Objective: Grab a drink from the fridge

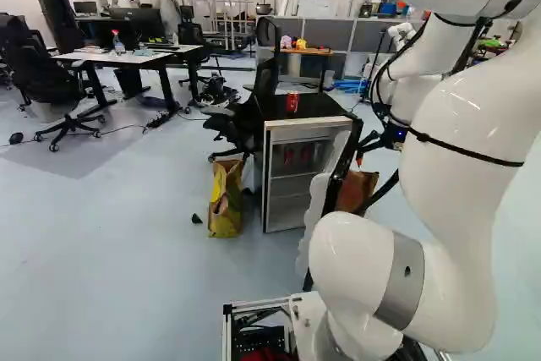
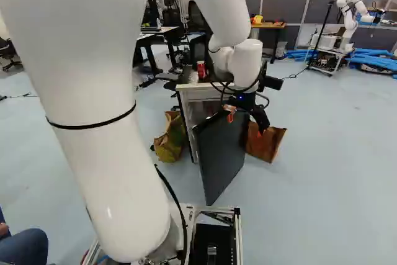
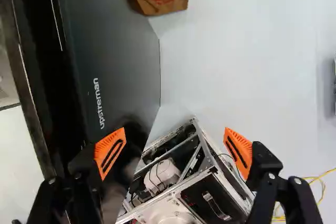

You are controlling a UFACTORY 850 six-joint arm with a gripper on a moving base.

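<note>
Low fridge (image 1: 265,177) on a pale, smooth grey-blue floor (image 1: 127,251), its door (image 2: 220,153) swung open toward the moving base. The fridge's flat black top (image 1: 328,106) bears one upright red can (image 1: 292,102), a drink, set near the front edge. Within the cabinet, red containers (image 1: 288,155) stand on the upper shelf; their kind is too small to tell.

The pincer (image 2: 245,125) hangs by the upper part of the door, on its outer side. In the wrist view it is released, the orange pads (image 3: 110,150) spread wide apart; the door's dark outer face lies beside and beneath one finger, and the metal frame (image 3: 197,145) of the base shows below, between the two.

Surroundings: a yellow-and-green bag (image 1: 225,200) stands beside the fridge, with a small dark scrap (image 1: 196,219) near it on the floor. A brown paper bag (image 2: 265,143) rests on the other side, beyond the door. A black office chair (image 1: 254,107) adjoins the fridge. At the left of the left base view, a white-topped desk (image 1: 122,57) carries a bottle (image 1: 117,43), with another black chair (image 1: 38,65) beside it. Grey partitions (image 2: 285,7) line the rear; before them, at the right of the right base view, are another robot (image 2: 348,20) and blue tubing (image 2: 372,60).
</note>
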